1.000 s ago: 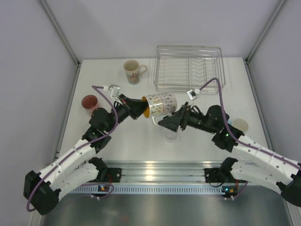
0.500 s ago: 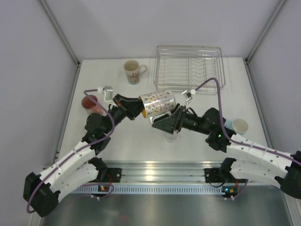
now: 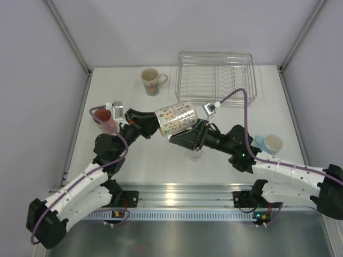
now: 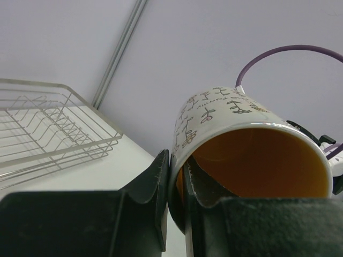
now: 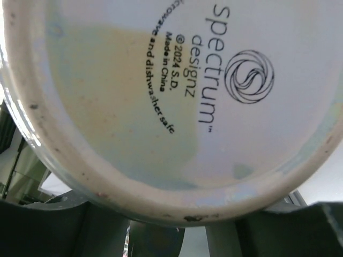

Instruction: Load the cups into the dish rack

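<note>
White bench (image 3: 161,166) inside a grey-walled enclosure, noted from the overhead view.

- Rectangular silver wire dish rack (image 3: 216,77): upper centre-right of the frame, flat on the bench.
- Cream floral mug with handle (image 3: 152,81): upright, left of the dish rack and apart from it.
- Translucent red tumbler (image 3: 102,117): upright at the left side, close against the left arm's wrist.
- Light blue cup (image 3: 269,143): upright at the right side, just beside the right arm.
- Small clear glass (image 3: 195,155): standing at frame centre, partly under the right arm's wrist.

White ceramic mug with a sprig print and orange inside (image 3: 176,118): in the air at frame centre, lying on its side. Its mouth faces frame left and its base frame right. It hangs off the lower-left corner of the dish rack, not over it.

Left tool (image 4: 176,179): narrow, pinching the sprig-print mug's rim. One of its fingers (image 4: 155,187) is outside the wall, the other inside the mouth.

Right tool (image 3: 181,137): at the base end. In the right wrist view the printed base fills the frame. Dark fingers (image 5: 37,227) show at both lower corners, below the edge of the base. Whether they press on it, I cannot tell.
</note>
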`<state>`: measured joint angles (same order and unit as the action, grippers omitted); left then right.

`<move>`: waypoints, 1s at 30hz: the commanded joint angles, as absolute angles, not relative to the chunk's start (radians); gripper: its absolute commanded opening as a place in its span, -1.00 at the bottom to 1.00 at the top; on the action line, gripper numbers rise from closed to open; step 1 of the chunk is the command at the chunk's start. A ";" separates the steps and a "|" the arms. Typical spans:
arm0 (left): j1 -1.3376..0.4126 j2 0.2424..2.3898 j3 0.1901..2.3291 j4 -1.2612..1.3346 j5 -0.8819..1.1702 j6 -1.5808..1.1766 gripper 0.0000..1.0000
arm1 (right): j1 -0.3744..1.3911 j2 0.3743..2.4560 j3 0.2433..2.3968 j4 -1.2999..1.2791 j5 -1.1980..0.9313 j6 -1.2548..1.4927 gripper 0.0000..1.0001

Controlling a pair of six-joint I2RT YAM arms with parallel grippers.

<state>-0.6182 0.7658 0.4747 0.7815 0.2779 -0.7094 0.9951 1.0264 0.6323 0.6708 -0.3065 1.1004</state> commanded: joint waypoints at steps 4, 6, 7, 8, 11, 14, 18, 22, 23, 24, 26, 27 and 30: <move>-0.635 0.779 0.462 0.891 0.362 -0.765 -1.00 | 1.012 1.025 0.707 0.740 -0.224 1.051 0.08; -0.635 0.793 0.460 0.893 0.367 -0.778 -1.00 | 1.017 1.017 0.707 0.730 -0.201 1.049 0.01; -0.635 0.802 0.456 0.899 0.368 -0.779 -1.00 | 1.016 1.009 0.706 0.732 -0.196 1.051 -0.09; -0.637 0.805 0.442 0.905 0.367 -0.781 -1.00 | 1.015 1.005 0.703 0.732 -0.192 1.054 -0.18; -0.637 0.813 0.430 0.911 0.373 -0.769 -1.00 | 1.017 0.988 0.684 0.753 -0.180 1.068 -0.76; -0.637 0.819 0.419 0.911 0.390 -0.753 -1.00 | 1.016 0.962 0.686 0.712 -0.157 1.063 -1.00; -0.637 0.821 0.416 0.908 0.367 -0.773 -0.51 | 1.015 0.943 0.695 0.666 -0.123 1.029 -1.00; -0.637 0.810 0.445 0.827 0.348 -0.776 0.36 | 1.015 0.919 0.709 0.628 -0.028 0.993 -1.00; -0.635 0.807 0.452 0.790 0.347 -0.764 0.42 | 1.014 0.913 0.718 0.612 -0.014 0.951 -1.00; -0.635 0.793 0.462 0.735 0.350 -0.753 0.47 | 1.014 0.905 0.730 0.589 -0.005 0.931 -1.00; -0.635 0.778 0.480 0.681 0.341 -0.730 0.63 | 1.012 0.899 0.768 0.511 0.056 0.901 -1.00; -0.635 0.769 0.486 0.622 0.333 -0.726 0.86 | 1.009 0.899 0.782 0.488 0.069 0.881 -1.00; -0.637 0.732 0.508 0.528 0.287 -0.703 0.96 | 1.002 0.911 0.825 0.437 0.106 0.841 -1.00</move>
